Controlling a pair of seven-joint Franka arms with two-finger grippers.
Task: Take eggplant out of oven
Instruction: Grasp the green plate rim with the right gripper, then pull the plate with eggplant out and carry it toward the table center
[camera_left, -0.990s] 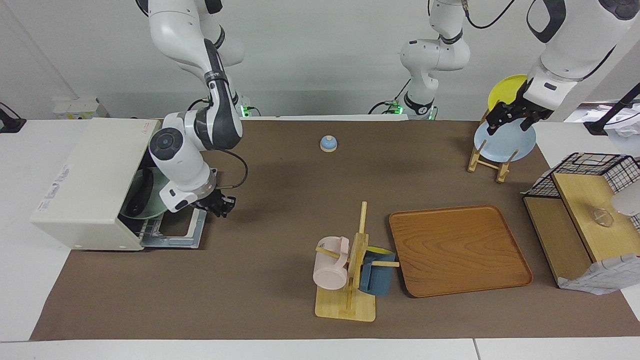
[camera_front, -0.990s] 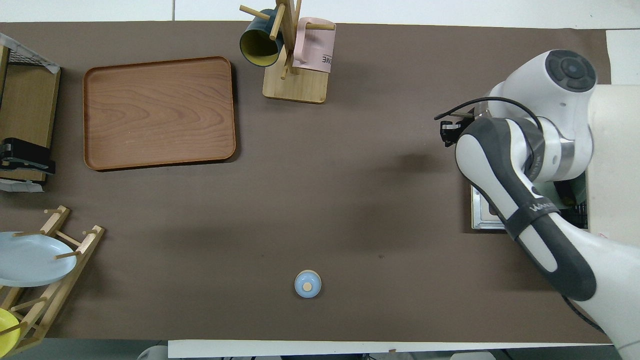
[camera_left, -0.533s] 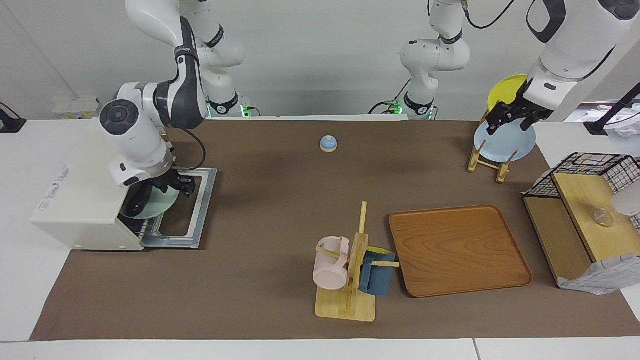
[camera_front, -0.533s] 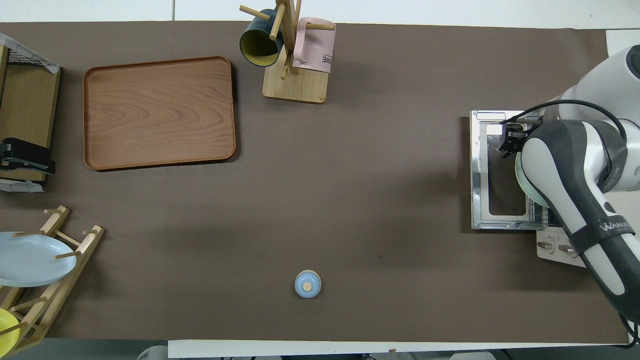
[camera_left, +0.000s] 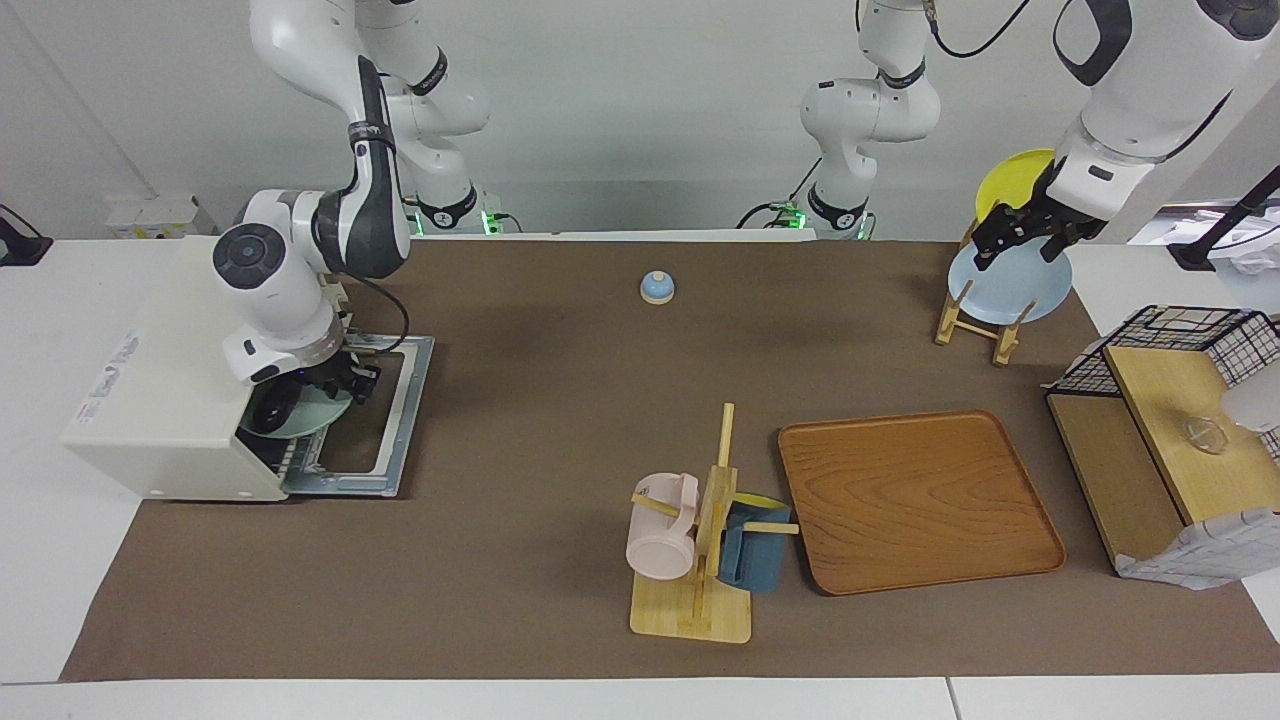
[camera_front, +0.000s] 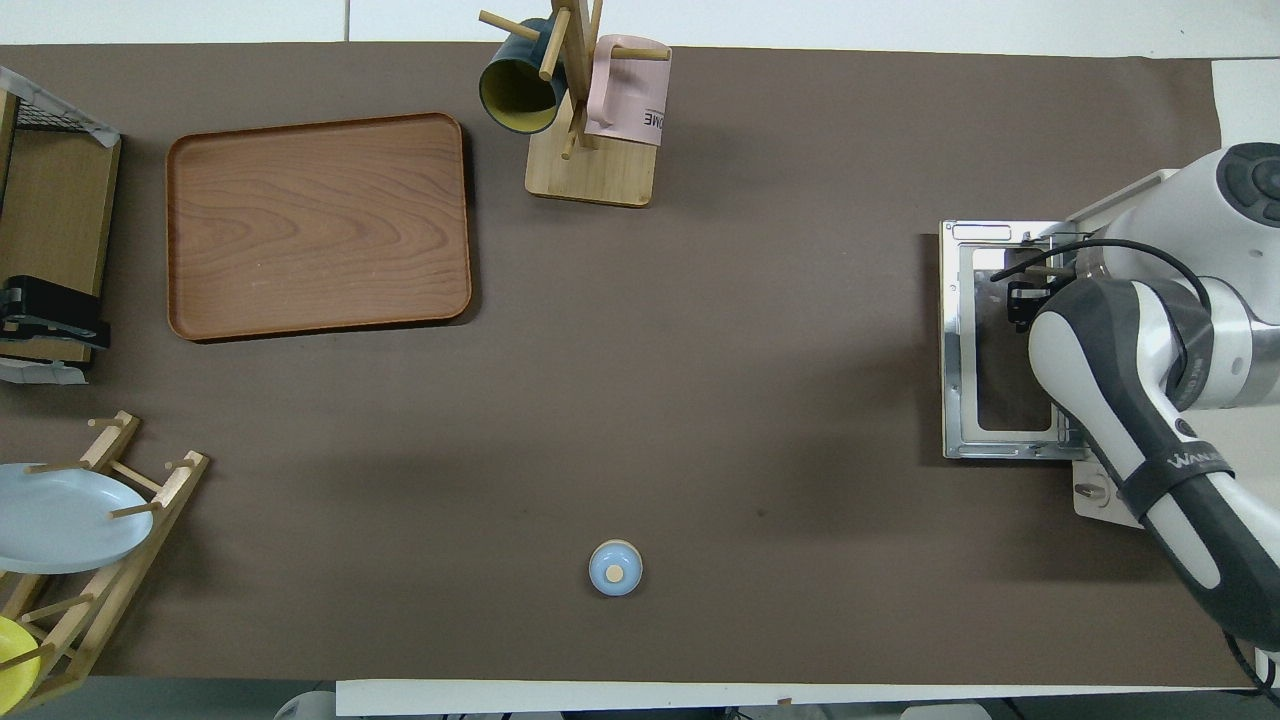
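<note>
The white oven (camera_left: 170, 380) stands at the right arm's end of the table, its door (camera_left: 390, 420) folded down flat on the mat. Inside, the dark eggplant (camera_left: 272, 408) lies on a pale green plate (camera_left: 315, 412) on the wire rack. My right gripper (camera_left: 340, 385) is at the oven's mouth, low over the plate's edge, beside the eggplant. In the overhead view the right gripper (camera_front: 1022, 300) shows over the door (camera_front: 960, 340), and the arm hides the eggplant. My left gripper (camera_left: 1012, 240) waits, open and empty, over the plate rack.
A blue plate (camera_left: 1010, 285) and a yellow plate (camera_left: 1010, 180) stand in a wooden rack. A wooden tray (camera_left: 915, 500), a mug tree (camera_left: 700, 540) with a pink and a blue mug, a small blue bell (camera_left: 657, 288) and a wire shelf (camera_left: 1170, 420) are on the mat.
My right arm swung from over the door's outer edge back toward the oven. Its gripper now sits at the oven's mouth over the plate. The left arm has not moved.
</note>
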